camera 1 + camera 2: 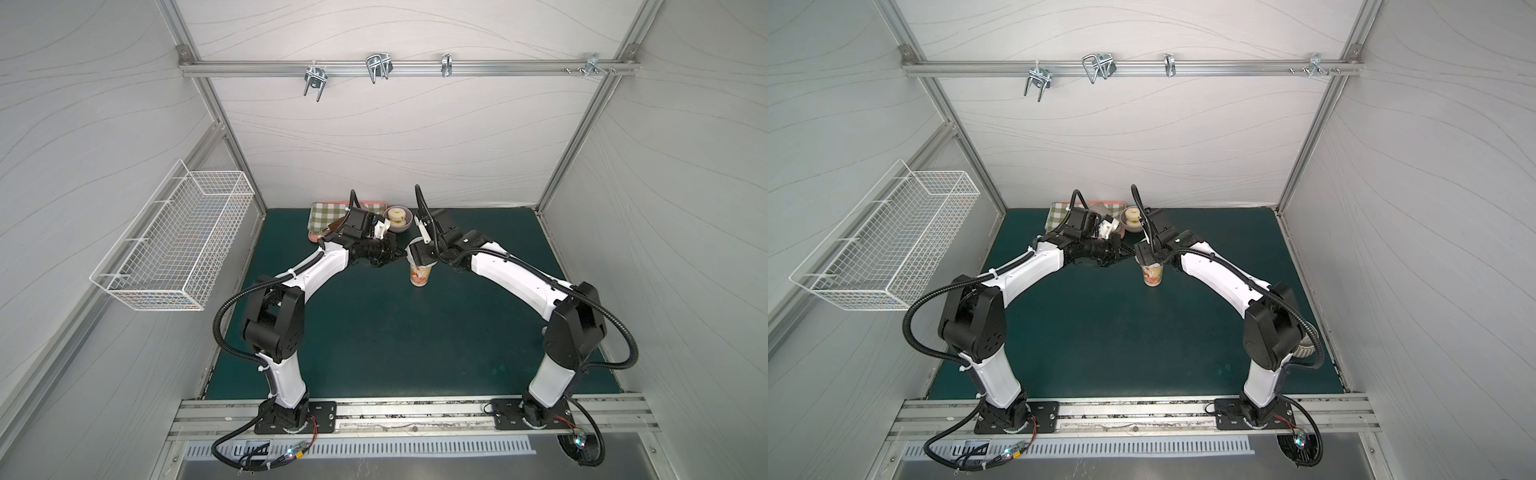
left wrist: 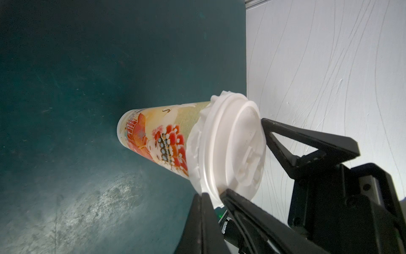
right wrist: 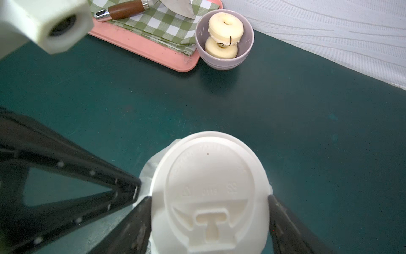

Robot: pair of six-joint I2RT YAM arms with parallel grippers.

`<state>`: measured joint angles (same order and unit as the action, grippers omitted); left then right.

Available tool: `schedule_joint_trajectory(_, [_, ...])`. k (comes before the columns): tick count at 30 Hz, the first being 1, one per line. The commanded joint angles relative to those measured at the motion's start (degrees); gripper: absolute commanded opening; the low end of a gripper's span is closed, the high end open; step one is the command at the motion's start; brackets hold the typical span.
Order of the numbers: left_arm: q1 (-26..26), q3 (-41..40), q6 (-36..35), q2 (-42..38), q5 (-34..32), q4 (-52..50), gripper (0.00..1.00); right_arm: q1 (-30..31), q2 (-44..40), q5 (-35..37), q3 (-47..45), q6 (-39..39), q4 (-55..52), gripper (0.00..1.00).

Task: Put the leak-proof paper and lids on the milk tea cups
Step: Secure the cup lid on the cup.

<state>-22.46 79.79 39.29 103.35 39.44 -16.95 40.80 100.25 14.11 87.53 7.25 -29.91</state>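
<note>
Milk tea cup (image 2: 153,132) stood upright on surface (image 3: 307,132), leak-proof paper (image 2: 193,143) trapped under white lid (image 3: 208,176). Right jaws, directly above, pinched lid's sides. Left jaws, pressed together, touched paper's edge from beside.

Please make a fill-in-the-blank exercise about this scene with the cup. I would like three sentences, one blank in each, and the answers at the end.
1. The leak-proof paper sticks out from under the white ____ that sits on the milk tea cup.
2. The lilac bowl holds ____ pale rings.
3. The checked cloth lies on a ____ tray.
Missing words: lid; two; pink.
</note>
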Motion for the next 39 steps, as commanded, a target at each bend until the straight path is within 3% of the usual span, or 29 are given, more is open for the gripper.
schedule_joint_trajectory(1, [-0.31,0.46,0.17,-1.26,-0.04,1.31,0.07,0.29,-0.75,-0.40,-2.70,0.55,-4.38,0.80])
schedule_joint_trajectory(7, [-0.31,0.52,0.25,-1.90,-0.24,1.22,0.13,0.36,-1.96,-0.66,-3.85,0.71,-3.45,0.80])
schedule_joint_trajectory(15, [-0.26,1.40,0.88,-2.18,0.02,1.44,0.28,0.34,-1.78,-1.53,-3.64,0.67,-3.31,0.80])
schedule_joint_trajectory(19, [-0.22,2.68,1.61,-1.59,0.19,1.81,0.46,0.34,-1.19,-1.80,-2.77,0.66,-3.39,0.80])
schedule_joint_trajectory(26, [0.05,5.65,3.77,0.65,1.07,3.58,0.67,0.34,-0.84,-2.22,-2.40,0.70,-3.30,0.80])
schedule_joint_trajectory(39, [0.05,10.01,2.71,6.03,5.03,1.98,0.66,0.42,-0.58,-2.42,-2.05,0.70,-3.22,0.80])
